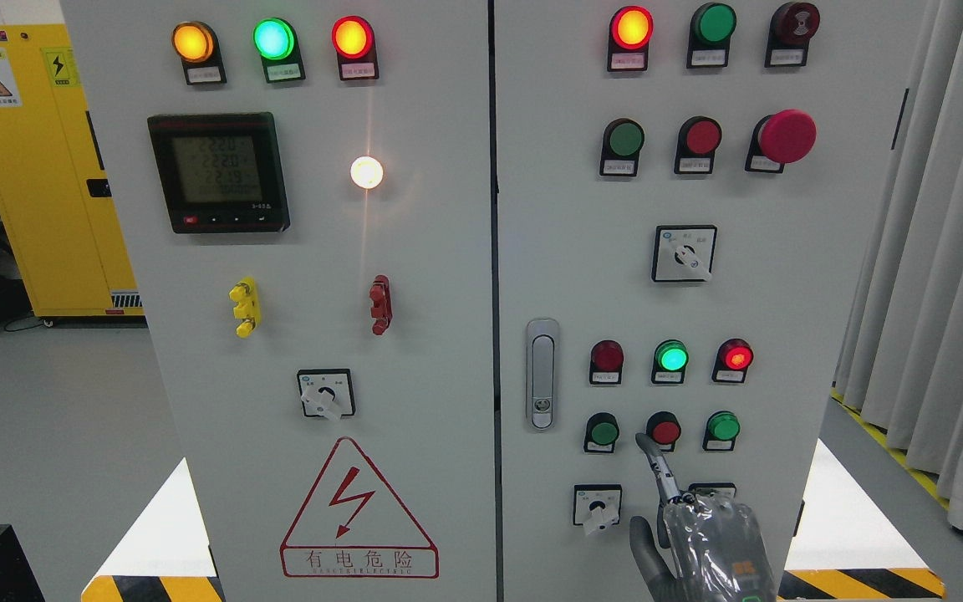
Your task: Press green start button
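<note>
Green buttons sit in the bottom row of the right cabinet door (782, 276): one green button on the left (603, 432), a red button in the middle (664, 431), and another green button on the right (724, 426). It is not clear which green one is the start button, because the small labels are too tiny to read. The right hand (703, 535) comes up from the bottom edge, wrapped in clear plastic. Its pointing finger (654, 460) sticks out straight, and the other fingers look curled in. It holds nothing. The fingertip is just below the red button, a bit to its left, between the left green button and the red one. I cannot tell if it touches the door. Above this row are three lamps: a dark red lamp (606, 356), a glowing green lamp (670, 358), and a glowing red lamp (736, 356). A silver door handle (542, 374) stands to the left of them. A small turn switch (598, 506) sits just left of the hand. The left door has a red lightning warning sign (358, 512).
</note>
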`<state>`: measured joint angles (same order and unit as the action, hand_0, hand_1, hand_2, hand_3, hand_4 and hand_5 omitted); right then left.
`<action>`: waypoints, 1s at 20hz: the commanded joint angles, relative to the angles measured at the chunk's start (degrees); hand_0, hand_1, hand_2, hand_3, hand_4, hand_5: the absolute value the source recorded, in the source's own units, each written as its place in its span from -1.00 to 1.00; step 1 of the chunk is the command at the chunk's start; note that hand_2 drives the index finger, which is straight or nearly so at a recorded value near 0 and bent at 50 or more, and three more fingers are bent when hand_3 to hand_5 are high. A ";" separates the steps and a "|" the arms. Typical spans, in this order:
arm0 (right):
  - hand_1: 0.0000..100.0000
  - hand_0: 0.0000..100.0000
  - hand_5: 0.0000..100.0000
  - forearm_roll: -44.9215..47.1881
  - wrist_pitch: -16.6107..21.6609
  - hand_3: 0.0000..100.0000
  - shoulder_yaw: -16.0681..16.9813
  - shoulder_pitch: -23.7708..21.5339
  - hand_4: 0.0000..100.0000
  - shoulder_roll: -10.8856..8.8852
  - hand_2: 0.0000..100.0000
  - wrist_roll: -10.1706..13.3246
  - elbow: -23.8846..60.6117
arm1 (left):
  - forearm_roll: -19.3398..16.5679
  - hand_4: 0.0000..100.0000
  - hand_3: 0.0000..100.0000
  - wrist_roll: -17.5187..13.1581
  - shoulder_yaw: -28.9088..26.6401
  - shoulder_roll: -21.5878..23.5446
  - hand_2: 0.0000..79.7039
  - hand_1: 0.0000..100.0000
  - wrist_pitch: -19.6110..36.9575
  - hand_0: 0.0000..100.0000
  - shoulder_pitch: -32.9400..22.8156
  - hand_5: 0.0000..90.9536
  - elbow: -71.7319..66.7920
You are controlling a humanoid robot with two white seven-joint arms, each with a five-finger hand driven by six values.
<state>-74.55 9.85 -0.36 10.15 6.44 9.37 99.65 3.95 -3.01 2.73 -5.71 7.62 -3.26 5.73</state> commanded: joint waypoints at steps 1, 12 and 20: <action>0.90 0.34 1.00 -0.51 -0.27 0.87 -1.13 0.40 0.95 -0.12 -1.00 0.03 -0.77 | 0.00 -1.00 -1.00 0.02 0.00 0.00 -1.00 0.11 0.02 -0.76 0.01 -1.00 -0.01; 0.89 0.34 1.00 -0.60 -0.36 0.87 -2.89 0.22 0.95 -0.29 -1.00 0.03 -0.15 | 0.00 -1.00 -1.00 0.02 0.00 0.00 -1.00 0.11 0.02 -0.76 0.01 -1.00 -0.02; 0.89 0.34 1.00 -0.69 -0.44 0.88 -3.33 0.31 0.95 -0.38 -1.00 0.03 0.46 | 0.00 -1.00 -1.00 0.02 0.00 0.00 -1.00 0.11 0.02 -0.76 0.01 -1.00 -0.02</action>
<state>-75.16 9.51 -2.59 10.39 6.20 9.36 99.66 3.96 -3.01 2.72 -5.71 7.62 -3.26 5.73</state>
